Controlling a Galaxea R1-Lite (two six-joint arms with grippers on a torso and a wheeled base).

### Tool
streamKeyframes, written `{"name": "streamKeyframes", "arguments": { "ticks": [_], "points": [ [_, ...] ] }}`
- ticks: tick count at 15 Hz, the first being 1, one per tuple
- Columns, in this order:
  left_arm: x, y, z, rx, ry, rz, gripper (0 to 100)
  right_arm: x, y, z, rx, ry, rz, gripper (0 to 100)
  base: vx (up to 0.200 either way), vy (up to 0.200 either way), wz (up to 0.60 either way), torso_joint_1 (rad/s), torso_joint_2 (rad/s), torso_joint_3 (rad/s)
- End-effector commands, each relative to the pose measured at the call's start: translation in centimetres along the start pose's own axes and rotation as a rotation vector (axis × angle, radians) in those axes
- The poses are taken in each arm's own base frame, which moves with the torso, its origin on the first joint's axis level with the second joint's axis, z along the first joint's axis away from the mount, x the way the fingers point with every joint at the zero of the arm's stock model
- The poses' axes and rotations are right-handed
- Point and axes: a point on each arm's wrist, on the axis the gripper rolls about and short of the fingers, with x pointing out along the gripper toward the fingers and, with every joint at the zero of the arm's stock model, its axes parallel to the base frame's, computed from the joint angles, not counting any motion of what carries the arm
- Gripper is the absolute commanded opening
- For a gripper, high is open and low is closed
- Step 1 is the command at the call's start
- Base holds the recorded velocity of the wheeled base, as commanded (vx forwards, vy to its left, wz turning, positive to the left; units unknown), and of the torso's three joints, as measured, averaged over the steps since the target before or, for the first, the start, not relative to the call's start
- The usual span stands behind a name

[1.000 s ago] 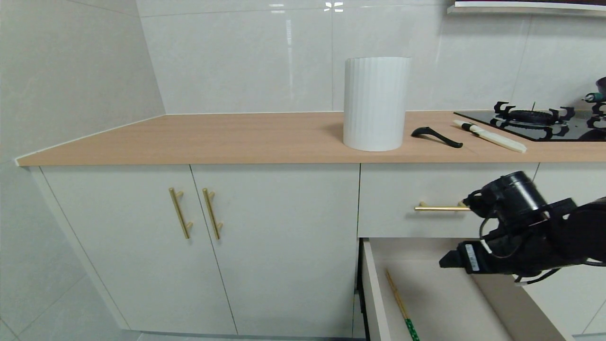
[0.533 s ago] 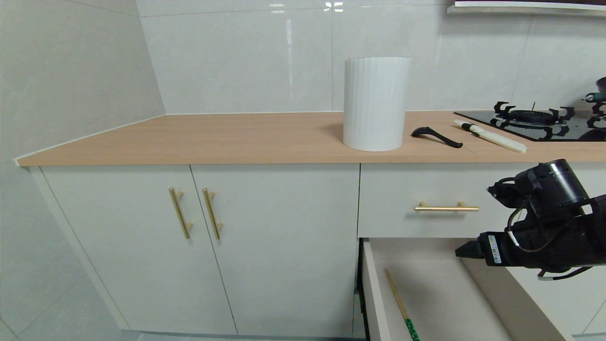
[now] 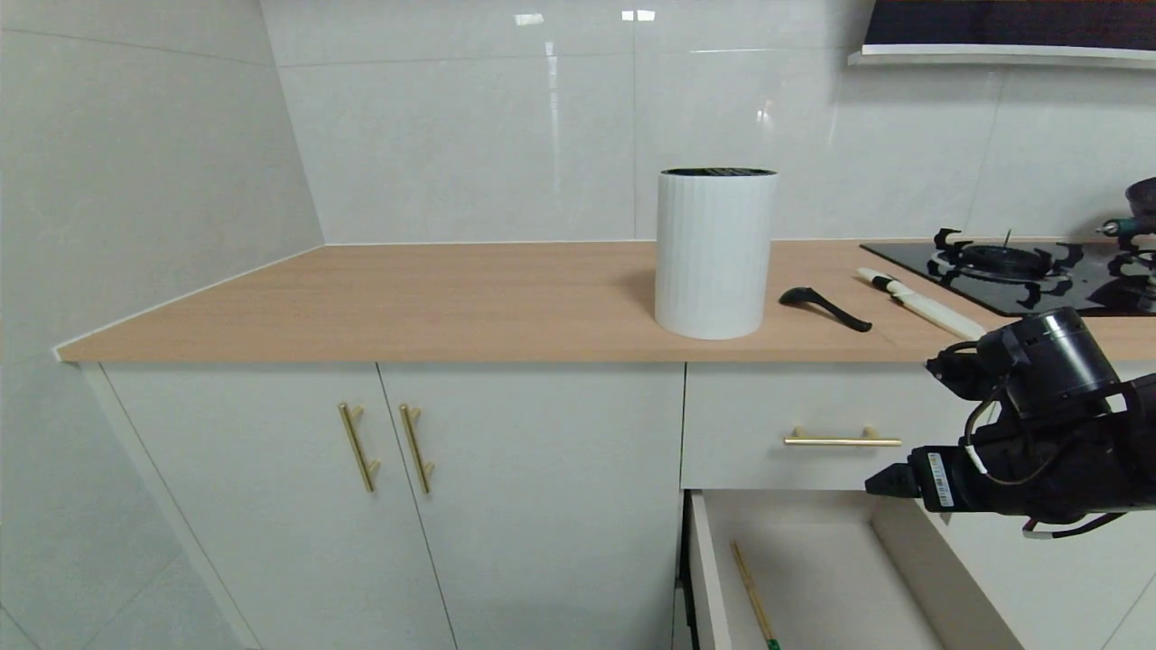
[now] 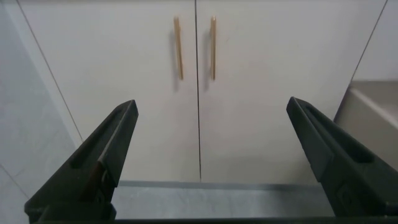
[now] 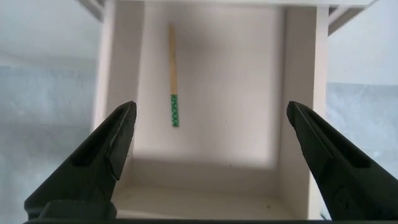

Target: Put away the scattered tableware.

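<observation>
Hovering over the open drawer with a chopstick at its left, your right gripper is gaping empty; your left gripper is gaping at cabinet doors

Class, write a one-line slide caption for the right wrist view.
Open right tool hangs above the pulled-out drawer, where a green-tipped chopstick lies.
</observation>
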Motion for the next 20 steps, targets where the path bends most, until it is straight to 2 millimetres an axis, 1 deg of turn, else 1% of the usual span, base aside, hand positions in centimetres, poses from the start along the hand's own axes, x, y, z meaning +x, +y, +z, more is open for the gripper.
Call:
{"name": "streamKeyframes", "arguments": {
  "ticks": [1, 10, 12, 14, 17, 18, 20],
  "points": [
    [0.0, 0.0, 0.0, 0.000, 0.000, 0.001, 100, 0.2, 0.0, -0.1, -0.002, 0.007, -0.001, 100, 0.000, 0.000, 0.00, 0.168, -0.48, -0.290],
    [0.0, 0.0, 0.0, 0.000, 0.000, 0.001, 100, 0.7, 0.1, -0.1, -0.003, 0.016, -0.017, 100, 0.000, 0.000, 0.00, 0.194, -0.48, -0.282],
    [0.0, 0.0, 0.0, 0.000, 0.000, 0.001, 100, 0.7, 0.1, 0.1, -0.002, -0.009, -0.015, 100, 0.000, 0.000, 0.00, 0.095, -0.21, -0.117],
    [0.0, 0.0, 0.0, 0.000, 0.000, 0.001, 100, 1.1, 0.0, 0.4, 0.011, -0.068, -0.007, 100, 0.000, 0.000, 0.00, 0.021, -0.04, -0.021],
    [0.0, 0.0, 0.0, 0.000, 0.000, 0.001, 100, 1.1, -2.0, 3.0, -0.011, -0.239, -0.008, 100, 0.000, 0.000, 0.00, 0.000, 0.00, 0.000],
    [0.0, 0.0, 0.0, 0.000, 0.000, 0.001, 100, 1.4, -2.4, 3.7, -0.025, -0.268, 0.016, 100, 0.000, 0.000, 0.00, 0.000, 0.00, 0.000],
    [0.0, 0.0, 0.0, 0.000, 0.000, 0.001, 100, 2.9, -3.4, 6.6, -0.088, -0.336, 0.132, 100, 0.000, 0.000, 0.00, 0.000, 0.00, 0.000]
  ]
}}
